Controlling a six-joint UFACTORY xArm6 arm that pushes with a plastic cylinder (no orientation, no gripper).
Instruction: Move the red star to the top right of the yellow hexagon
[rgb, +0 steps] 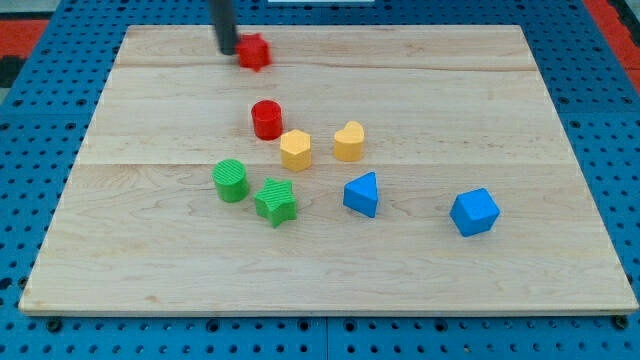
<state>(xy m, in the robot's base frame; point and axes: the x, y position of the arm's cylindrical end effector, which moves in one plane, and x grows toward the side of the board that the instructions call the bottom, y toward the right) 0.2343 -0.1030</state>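
Note:
The red star (255, 52) lies near the view's top edge of the wooden board, left of centre. My tip (229, 50) is just to the star's left, touching or nearly touching it. The yellow hexagon (295, 150) sits near the board's middle, well below the star and slightly to its right. A red cylinder (266, 119) stands just up and left of the hexagon, touching or nearly touching it. A yellow heart-shaped block (349, 141) sits to the hexagon's right.
A green cylinder (231, 181) and a green star (275, 202) lie below and left of the hexagon. A blue triangular block (362, 194) and a blue block (474, 212) lie to the lower right. The wooden board (150, 260) rests on a blue pegboard.

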